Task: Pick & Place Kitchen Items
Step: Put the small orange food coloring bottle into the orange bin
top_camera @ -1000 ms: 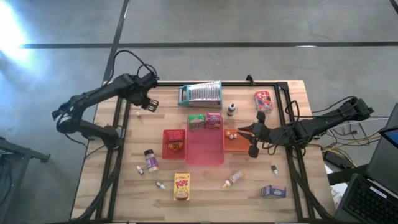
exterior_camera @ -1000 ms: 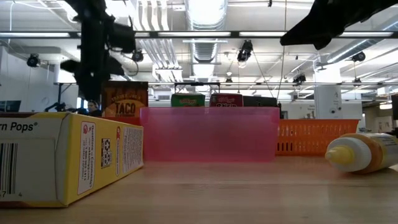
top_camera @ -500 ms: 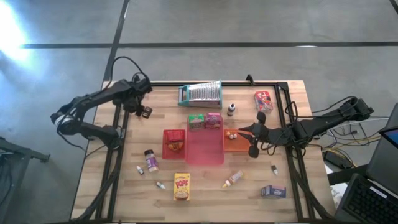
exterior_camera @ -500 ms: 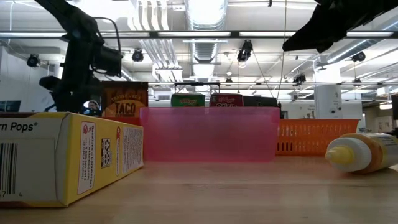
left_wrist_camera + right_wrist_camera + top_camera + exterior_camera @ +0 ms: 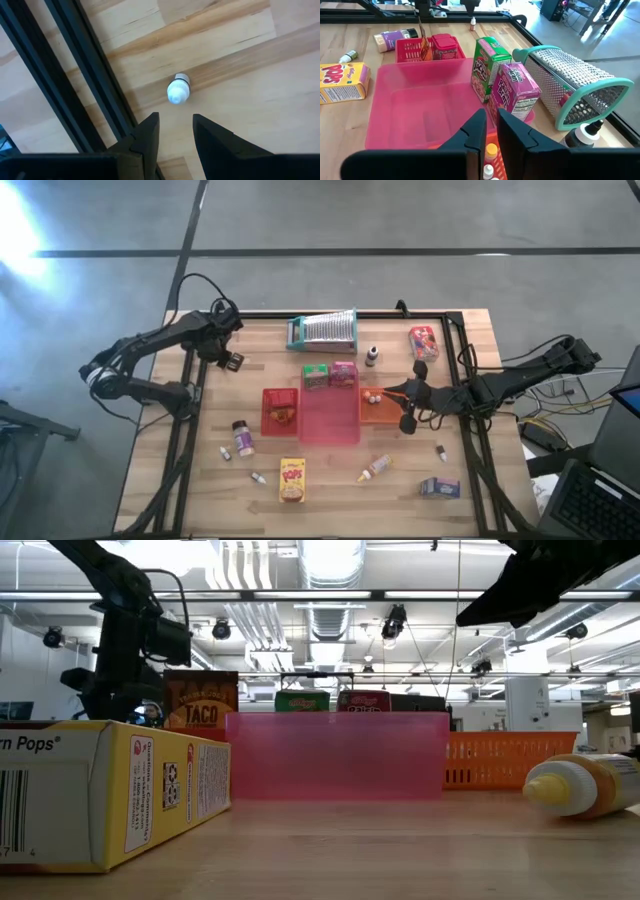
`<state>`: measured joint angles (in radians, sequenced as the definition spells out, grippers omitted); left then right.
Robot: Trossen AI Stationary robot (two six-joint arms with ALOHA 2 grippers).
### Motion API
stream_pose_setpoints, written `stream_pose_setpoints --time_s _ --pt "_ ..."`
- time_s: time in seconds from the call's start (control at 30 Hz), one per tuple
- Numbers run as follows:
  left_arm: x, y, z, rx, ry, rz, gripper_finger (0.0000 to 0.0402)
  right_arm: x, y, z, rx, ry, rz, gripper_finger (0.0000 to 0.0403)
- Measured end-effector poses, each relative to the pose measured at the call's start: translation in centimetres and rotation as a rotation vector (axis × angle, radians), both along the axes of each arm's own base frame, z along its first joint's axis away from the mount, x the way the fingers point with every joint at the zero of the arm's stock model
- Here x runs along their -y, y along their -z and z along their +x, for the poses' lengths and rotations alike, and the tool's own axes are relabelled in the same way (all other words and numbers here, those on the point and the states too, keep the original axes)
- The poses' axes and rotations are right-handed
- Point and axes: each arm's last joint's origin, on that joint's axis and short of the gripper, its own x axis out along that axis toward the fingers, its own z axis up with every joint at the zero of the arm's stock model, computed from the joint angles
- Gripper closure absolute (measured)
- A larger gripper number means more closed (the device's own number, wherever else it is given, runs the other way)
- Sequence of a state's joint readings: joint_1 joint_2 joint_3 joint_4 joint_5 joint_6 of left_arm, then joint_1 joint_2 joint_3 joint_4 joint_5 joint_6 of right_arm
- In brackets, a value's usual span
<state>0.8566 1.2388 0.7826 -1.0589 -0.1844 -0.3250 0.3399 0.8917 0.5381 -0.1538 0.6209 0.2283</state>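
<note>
A small white-capped bottle [image 5: 178, 91] stands upright on the wood at the table's far left, beside the black frame rail. My left gripper [image 5: 175, 116] hangs just above it, pointing down, open a little, its fingers short of the bottle. In the high view that gripper [image 5: 227, 360] covers the bottle. My right gripper [image 5: 386, 392] hovers over the orange tray [image 5: 380, 416], its fingers [image 5: 479, 125] nearly together and holding nothing. Tiny bottles [image 5: 490, 150] lie in the tray below it. A green box [image 5: 316, 376] and a pink box [image 5: 343, 374] stand in the far end of the pink tray [image 5: 330, 420].
The red tray [image 5: 281, 410] holds a brown packet. The grater [image 5: 322, 330], a dark-capped bottle [image 5: 372, 356] and a red box [image 5: 423, 341] sit at the far side. Near side: spice jar [image 5: 242, 438], yellow Pops box [image 5: 291, 480], yellow bottle [image 5: 374, 469], blue-purple box [image 5: 439, 488].
My left gripper has come down and shifted a little toward the table's left and near edges, ending low over the small white bottle. Most of that move fell in the first half second.
</note>
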Motion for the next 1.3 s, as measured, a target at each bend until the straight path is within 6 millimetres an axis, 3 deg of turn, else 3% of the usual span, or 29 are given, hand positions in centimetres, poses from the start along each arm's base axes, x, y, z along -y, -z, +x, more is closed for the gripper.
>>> stream_pose_setpoints --time_s 0.23,0.5,0.8,1.03,1.3 --pt "1.1 -0.8 -0.9 0.04 0.007 0.042 0.023 0.0 0.3 -0.1 -0.006 0.003 0.001 0.0352" --pt "3.3 0.2 -2.3 0.204 -0.044 0.074 0.0168 0.1 1.2 -0.3 -0.029 0.011 -0.012 0.0335" --pt "4.3 1.5 -2.3 0.238 -0.15 0.069 0.0176 0.1 1.1 -0.2 -0.015 0.012 -0.006 0.0325" --pt "5.7 3.3 -2.2 0.159 -0.2 0.153 0.0183 0.1 1.1 -0.2 -0.017 0.01 -0.011 0.0345" --pt "6.3 4.3 -0.4 0.297 -0.202 0.249 0.0184 0.2 1.1 -0.2 -0.016 0.016 -0.01 0.0364"
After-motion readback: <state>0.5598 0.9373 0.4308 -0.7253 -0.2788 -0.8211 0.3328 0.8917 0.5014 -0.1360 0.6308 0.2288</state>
